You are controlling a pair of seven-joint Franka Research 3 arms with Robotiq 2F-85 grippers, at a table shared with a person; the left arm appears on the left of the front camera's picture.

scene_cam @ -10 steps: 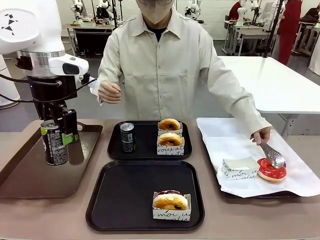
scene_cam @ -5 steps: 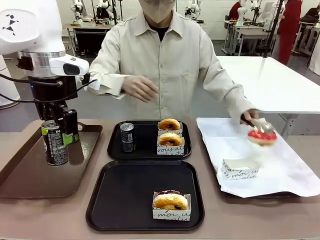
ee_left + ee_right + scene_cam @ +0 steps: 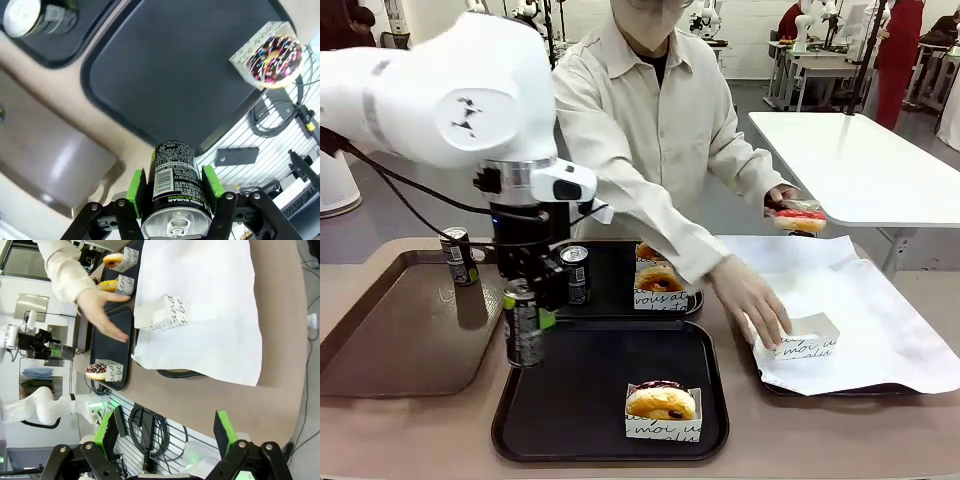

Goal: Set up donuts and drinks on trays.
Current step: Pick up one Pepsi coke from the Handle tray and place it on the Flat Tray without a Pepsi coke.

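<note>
site: robotics lab | signs: bare white worktable [image 3: 860, 165] alongside, more equipment benches [image 3: 810, 60] behind | loose cables [image 3: 272, 112] against slatted panel [image 3: 260, 165]

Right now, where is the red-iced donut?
Front view, right side: the red-iced donut hangs from the person's hand above the far edge of the paper-lined tray, well beyond the white box.

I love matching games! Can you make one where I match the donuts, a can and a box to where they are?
Things:
1 red donut
2 sprinkled donut
3 empty box
4 nearest can

Places:
A in the left gripper
B on the near black tray
C on the white paper
D held up by the person's hand

Pairs: 1-D, 2-B, 3-C, 4-A
</note>
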